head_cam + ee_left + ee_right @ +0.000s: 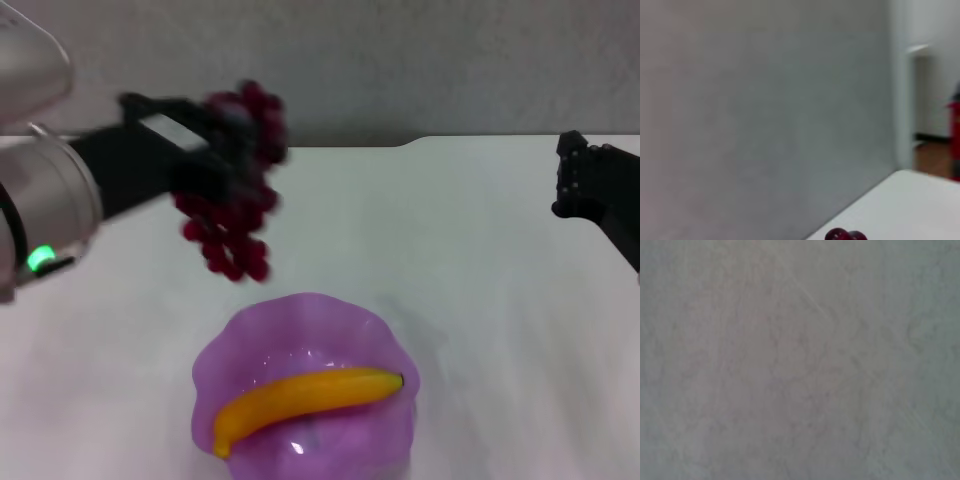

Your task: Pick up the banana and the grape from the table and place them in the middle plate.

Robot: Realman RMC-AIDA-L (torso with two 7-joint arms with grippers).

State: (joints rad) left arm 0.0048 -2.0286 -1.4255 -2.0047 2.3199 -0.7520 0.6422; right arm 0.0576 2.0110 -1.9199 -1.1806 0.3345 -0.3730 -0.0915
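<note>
The purple scalloped plate [215,370] sits on the white table [470,300] at the near middle, and the yellow banana [305,395] lies across it. My left gripper [235,160] is shut on the bunch of dark red grapes [232,235] and holds it in the air, behind and to the left of the plate. A few grapes show at the edge of the left wrist view [845,235]. My right gripper [575,180] hangs at the far right above the table, away from the plate.
The table's notched far edge [410,143] meets a grey wall. The right wrist view shows only a blank grey surface. The left wrist view shows the wall and a table corner [910,200].
</note>
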